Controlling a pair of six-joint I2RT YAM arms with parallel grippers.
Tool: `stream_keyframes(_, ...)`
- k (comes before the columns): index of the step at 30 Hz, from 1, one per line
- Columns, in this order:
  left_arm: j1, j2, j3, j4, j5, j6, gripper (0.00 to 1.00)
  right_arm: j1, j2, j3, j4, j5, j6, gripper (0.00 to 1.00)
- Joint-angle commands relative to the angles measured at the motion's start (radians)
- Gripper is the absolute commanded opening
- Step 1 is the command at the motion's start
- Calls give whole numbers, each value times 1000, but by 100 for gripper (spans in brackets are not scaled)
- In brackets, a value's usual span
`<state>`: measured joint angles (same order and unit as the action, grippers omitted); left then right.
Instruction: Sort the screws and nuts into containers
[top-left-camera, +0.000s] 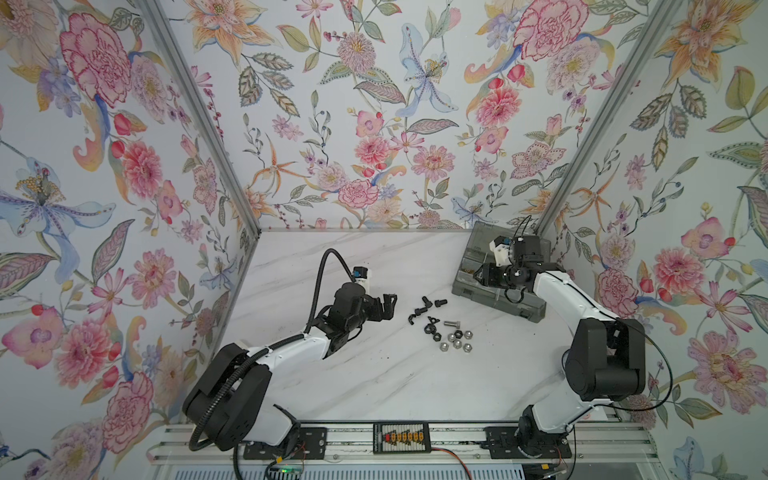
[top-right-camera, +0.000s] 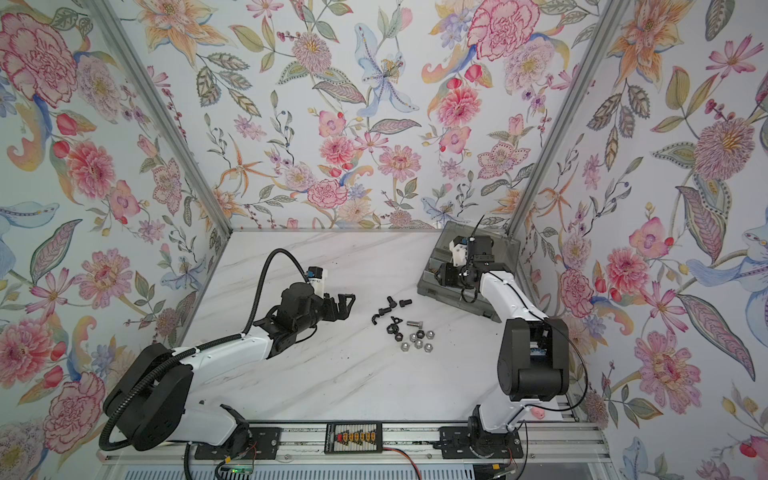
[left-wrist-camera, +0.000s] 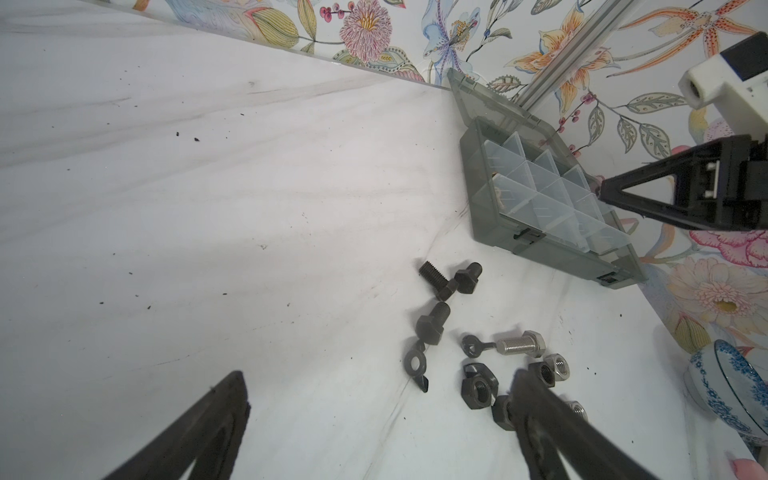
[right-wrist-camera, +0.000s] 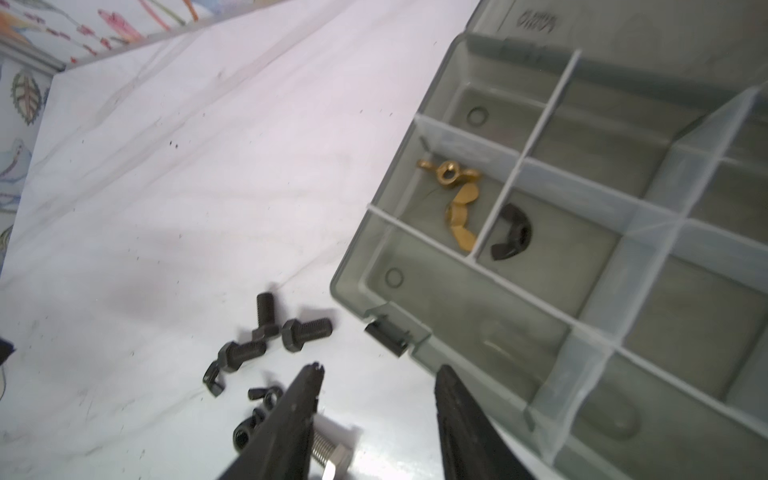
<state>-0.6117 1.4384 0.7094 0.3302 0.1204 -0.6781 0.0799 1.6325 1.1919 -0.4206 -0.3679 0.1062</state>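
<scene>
Three black screws (top-left-camera: 432, 303) (left-wrist-camera: 440, 282) (right-wrist-camera: 307, 330) and a silver hex bolt (top-left-camera: 450, 323) (left-wrist-camera: 519, 344) lie mid-table. Just in front of them sit black nuts (left-wrist-camera: 478, 386) and silver nuts (top-left-camera: 457, 343) (top-right-camera: 417, 343). My left gripper (top-left-camera: 392, 306) (left-wrist-camera: 378, 382) stands open and empty to the left of the pile. The smoky-grey organiser box (top-left-camera: 528, 309) (right-wrist-camera: 357, 257) lies open at the back right. My right gripper (top-left-camera: 478, 276) (right-wrist-camera: 378, 374) hangs open and empty over its near-left edge. One compartment holds a black wing nut (right-wrist-camera: 513, 232), its neighbour two brass wing nuts (right-wrist-camera: 457, 199).
Black wing nuts (left-wrist-camera: 413, 365) lie among the screws. A blue-and-white bowl (left-wrist-camera: 731, 390) stands by the right wall, hidden in both top views. The box's hinged lid (top-left-camera: 482, 239) leans toward the back corner. Floral walls close in on three sides.
</scene>
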Motion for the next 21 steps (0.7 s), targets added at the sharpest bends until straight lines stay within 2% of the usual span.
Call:
stream_keyframes(1, -10, 7, 12, 1, 4, 2, 99, 66, -26, -34, -50, -21, -36, 49)
stream_keyframes(9, -10, -2, -1, 6, -2, -1, 99, 249, 10, -29, -47, -22, -38, 50)
stream_keyframes(15, -10, -24, -22, 7, -13, -1, 99, 356, 62, -1, -24, 10, 116, 50)
stream_keyframes(21, -10, -40, -46, 0, -27, 1, 99, 435, 82, 17, -23, 146, 301, 54)
